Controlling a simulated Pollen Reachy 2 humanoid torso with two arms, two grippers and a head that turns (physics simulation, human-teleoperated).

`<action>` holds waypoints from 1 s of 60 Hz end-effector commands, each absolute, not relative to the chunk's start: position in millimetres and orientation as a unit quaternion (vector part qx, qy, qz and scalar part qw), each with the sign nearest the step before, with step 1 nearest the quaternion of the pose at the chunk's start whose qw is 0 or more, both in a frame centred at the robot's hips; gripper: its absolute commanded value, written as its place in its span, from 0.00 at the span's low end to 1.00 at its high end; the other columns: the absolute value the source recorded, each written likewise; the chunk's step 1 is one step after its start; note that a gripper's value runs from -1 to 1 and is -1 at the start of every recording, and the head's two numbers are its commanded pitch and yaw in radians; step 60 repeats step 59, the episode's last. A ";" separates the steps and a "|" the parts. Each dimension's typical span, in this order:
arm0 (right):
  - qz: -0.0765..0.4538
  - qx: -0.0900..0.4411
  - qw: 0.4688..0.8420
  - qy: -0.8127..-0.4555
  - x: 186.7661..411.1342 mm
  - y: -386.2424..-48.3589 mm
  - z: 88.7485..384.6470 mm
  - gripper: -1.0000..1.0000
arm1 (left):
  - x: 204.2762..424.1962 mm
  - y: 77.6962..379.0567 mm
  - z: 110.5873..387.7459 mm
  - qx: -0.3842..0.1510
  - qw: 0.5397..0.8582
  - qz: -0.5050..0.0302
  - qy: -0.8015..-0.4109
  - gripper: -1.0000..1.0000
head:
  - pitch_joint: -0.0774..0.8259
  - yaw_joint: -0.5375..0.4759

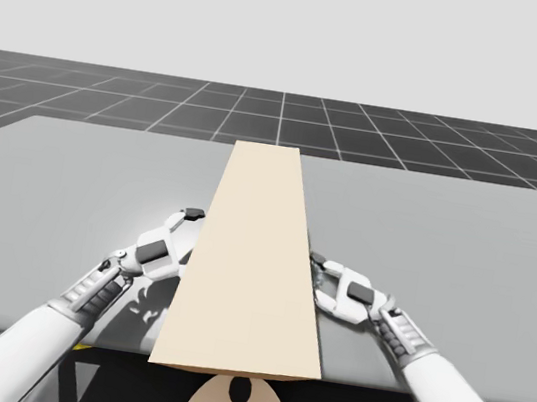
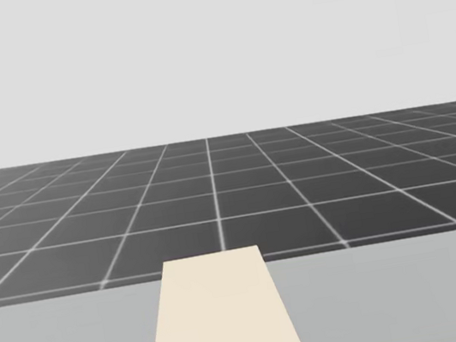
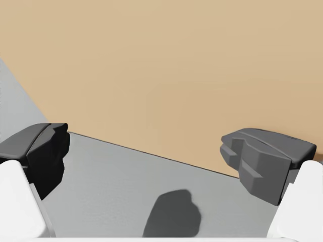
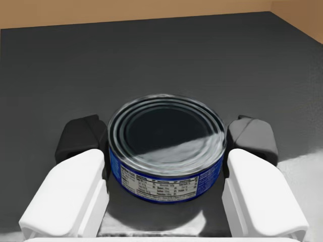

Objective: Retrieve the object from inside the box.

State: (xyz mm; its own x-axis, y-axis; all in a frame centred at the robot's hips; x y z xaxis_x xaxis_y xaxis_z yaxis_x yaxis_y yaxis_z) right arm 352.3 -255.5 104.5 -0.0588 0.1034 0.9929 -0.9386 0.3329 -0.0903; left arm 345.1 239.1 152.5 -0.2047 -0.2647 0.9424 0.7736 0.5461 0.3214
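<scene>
The right wrist view shows what the box top hides in the high view: a short round blue can (image 4: 166, 138) on the dark floor inside the tan box (image 1: 252, 259). My right gripper (image 4: 165, 143), at the box's 3 o'clock, presses against both sides of the can. My left gripper (image 3: 146, 156) is spread wide and empty over the desk (image 1: 69, 181) at the box's 9 o'clock, facing its outer wall. The head view cuts off the box's near end.

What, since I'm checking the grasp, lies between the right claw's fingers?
A short blue can, upright on the floor of the box, with the right claw's pads against its sides; the right wrist view shows it.
</scene>
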 end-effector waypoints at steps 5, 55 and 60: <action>0.414 0.300 0.586 -0.628 349.2 -316.0 124.0 1.00 | 345.5 237.2 149.8 -0.199 0.601 -0.430 -0.643 0.00 | 0.15 0.49; 0.219 0.068 0.511 -0.828 365.4 -390.2 336.6 1.00 | 349.8 243.8 148.5 -0.187 0.606 -0.421 -0.649 0.00 | 0.14 0.50; 0.197 0.061 0.486 -0.849 355.4 -387.7 361.1 1.00 | 349.9 243.8 148.2 -0.187 0.606 -0.420 -0.649 0.00 | 0.14 0.50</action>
